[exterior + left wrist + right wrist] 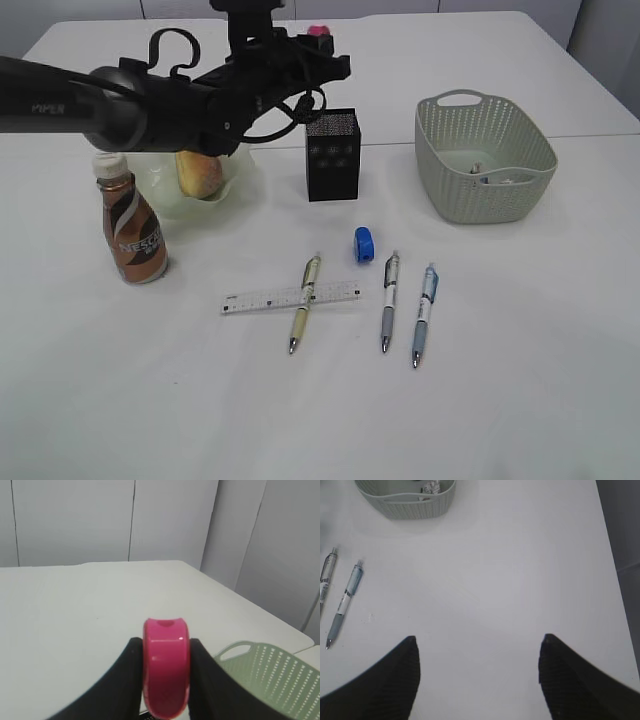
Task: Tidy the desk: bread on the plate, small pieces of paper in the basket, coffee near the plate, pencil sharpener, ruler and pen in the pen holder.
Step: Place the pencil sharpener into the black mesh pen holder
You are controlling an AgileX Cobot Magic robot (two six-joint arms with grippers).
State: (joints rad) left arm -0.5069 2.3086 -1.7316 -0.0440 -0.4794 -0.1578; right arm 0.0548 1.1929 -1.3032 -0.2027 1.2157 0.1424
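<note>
White tabletop (520,400) fills the scene, with the left arm (120,105) reaching across its back half and the green basket (485,160) at the right holding scraps of paper (495,178), while the plate (225,190) at the left carries the bread (198,173) with the coffee bottle (132,232) just in front of it. Above the black pen holder (332,155), the left gripper (166,677) is clamped on a pink pencil sharpener (166,667) held above the table, and the right gripper (477,677) hangs with its fingers wide apart over bare table. Toward the front lie the ruler (290,297) with a yellow pen (305,315) crossed over it, a grey pen (388,300) and a blue pen (424,313) side by side, and a blue pencil sharpener (364,244) just behind them.
</note>
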